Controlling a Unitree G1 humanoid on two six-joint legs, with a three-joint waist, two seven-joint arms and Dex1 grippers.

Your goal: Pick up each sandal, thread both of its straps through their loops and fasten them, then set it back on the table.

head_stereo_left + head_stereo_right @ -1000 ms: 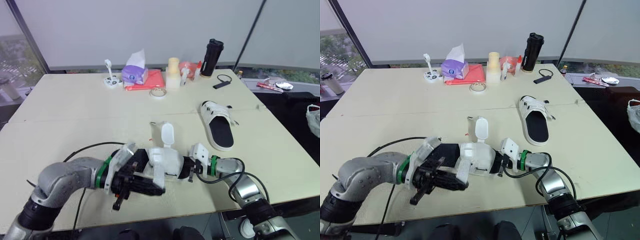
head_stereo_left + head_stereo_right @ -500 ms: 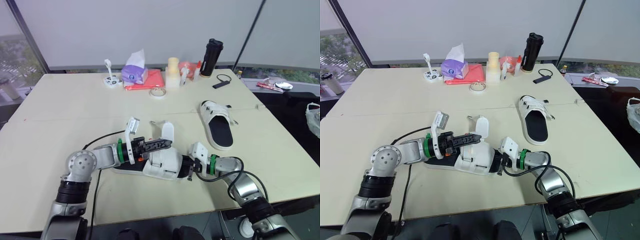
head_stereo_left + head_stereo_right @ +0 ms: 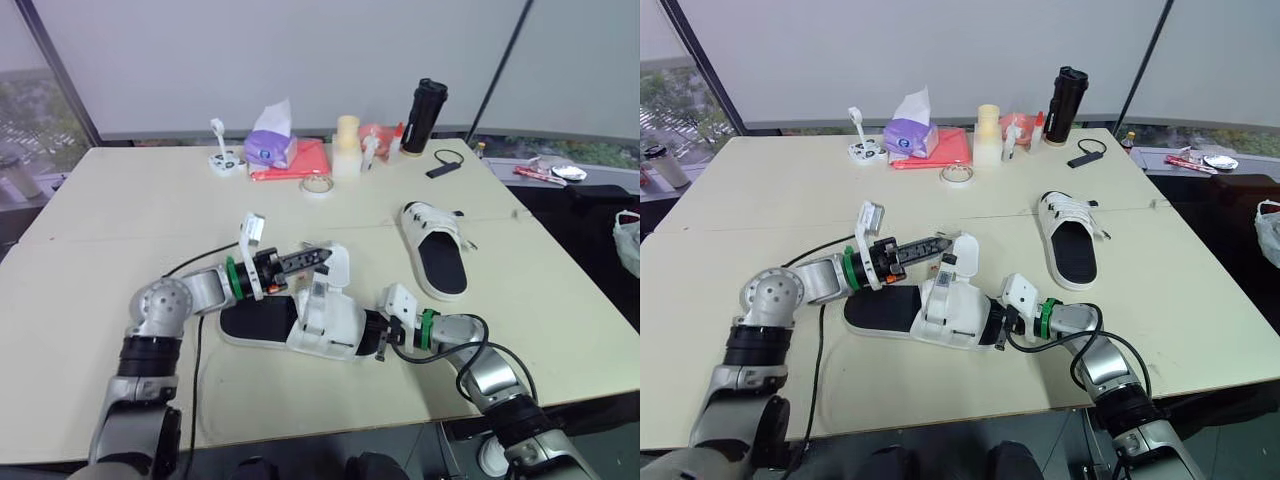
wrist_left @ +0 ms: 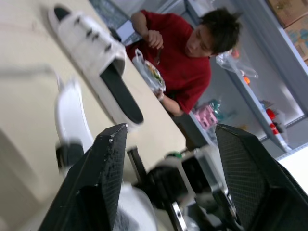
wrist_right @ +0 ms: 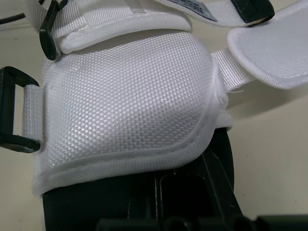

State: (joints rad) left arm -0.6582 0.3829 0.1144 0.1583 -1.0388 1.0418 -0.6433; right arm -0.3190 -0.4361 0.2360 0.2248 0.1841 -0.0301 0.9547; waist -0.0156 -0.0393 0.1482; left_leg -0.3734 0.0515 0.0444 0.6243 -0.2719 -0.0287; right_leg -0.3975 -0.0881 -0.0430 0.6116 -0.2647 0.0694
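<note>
1. Since a second ago, my left gripper (image 3: pixel 318 256) has let go of a white strap and swung from about seven o'clock up to eleven o'clock of the white fabric sandal with the black footbed (image 3: pixel 322 322). That sandal still lies flat on the pale beige table (image 3: pixel 150 200), near centre.
2. My right gripper (image 3: pixel 378 338) sits at the sandal's four o'clock, against the toe end. I judge it is placed there to anchor the shoe while the other arm works the straps.
3. My left gripper points across the upper toward the loose white strap flap (image 3: pixel 337 268), which stands upright at twelve o'clock. It looks lined up to catch that flap for threading.
4. Left fingers (image 4: pixel 98 178) are spread wide and hold nothing, with the flap just beside one of them.
5. The right fingers are harder to read, because white weave crowds the wrist view. They appear to be closed on the sandal's toe edge.
6. The second white sandal with a black footbed (image 3: pixel 435 250) lies flat at two o'clock, well apart from both grippers.
</note>
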